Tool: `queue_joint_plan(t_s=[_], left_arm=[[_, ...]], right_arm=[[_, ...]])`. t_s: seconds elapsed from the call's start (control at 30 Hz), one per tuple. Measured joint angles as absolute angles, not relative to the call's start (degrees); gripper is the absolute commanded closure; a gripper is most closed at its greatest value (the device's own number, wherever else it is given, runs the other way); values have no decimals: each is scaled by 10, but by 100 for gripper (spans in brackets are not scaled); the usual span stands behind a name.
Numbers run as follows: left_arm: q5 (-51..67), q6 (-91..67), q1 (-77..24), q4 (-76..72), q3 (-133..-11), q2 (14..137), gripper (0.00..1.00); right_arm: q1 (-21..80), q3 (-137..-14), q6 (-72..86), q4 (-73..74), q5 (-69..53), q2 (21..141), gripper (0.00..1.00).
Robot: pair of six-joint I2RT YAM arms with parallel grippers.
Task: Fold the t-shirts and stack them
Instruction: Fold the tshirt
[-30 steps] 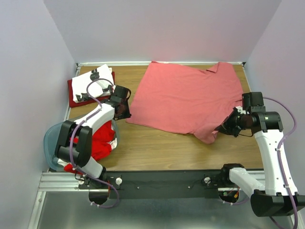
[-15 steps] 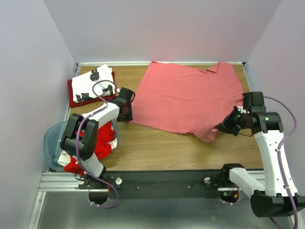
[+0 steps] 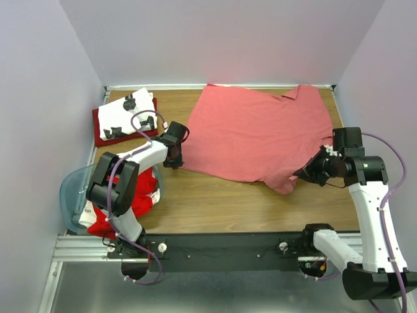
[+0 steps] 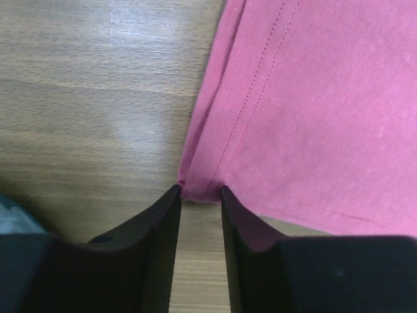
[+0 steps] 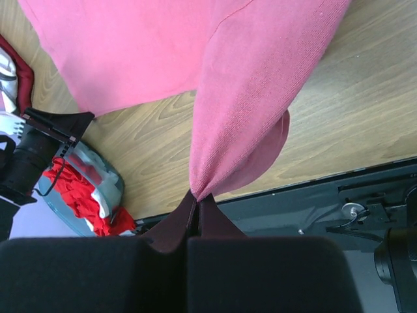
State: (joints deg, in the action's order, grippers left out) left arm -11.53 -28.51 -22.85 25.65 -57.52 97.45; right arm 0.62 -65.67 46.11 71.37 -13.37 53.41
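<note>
Your left gripper (image 4: 199, 194) has reached the salmon-pink shirt (image 3: 260, 134) corner, jaws narrowly open, nothing pinched. Right gripper (image 5: 197, 197) clamps its edge, so you're fold-ready.

Soft, even light falls from overhead in the top view. The worktop (image 3: 215, 202) is bright, with only faint shadows under the arms. In the left wrist view a pale sheen of glare sits on the wood at upper left. The stitching of the salmon-pink shirt (image 4: 313, 117) is crisp, while the left gripper (image 4: 200, 190) at the bottom is dark and soft-edged. In its own view the right gripper (image 5: 197, 199) is a near-black mass without detail, and the cloth weave above it is sharp.
</note>
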Motion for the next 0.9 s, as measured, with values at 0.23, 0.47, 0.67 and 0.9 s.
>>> queue_joint_plan(t_s=[0.23, 0.47, 0.67, 0.9], left_arm=[[-121, -283, -234, 246, -581, 982, 100], [-122, -276, -234, 252, -582, 978, 100], [-120, -274, -234, 265, -556, 935, 100], [-112, -272, -234, 296, -538, 875, 100]], right_arm=[[6, -654, 465, 714, -134, 529, 99], [6, -656, 459, 729, -126, 530, 99], [6, -675, 448, 752, -118, 532, 100], [6, -679, 449, 759, -119, 530, 99]])
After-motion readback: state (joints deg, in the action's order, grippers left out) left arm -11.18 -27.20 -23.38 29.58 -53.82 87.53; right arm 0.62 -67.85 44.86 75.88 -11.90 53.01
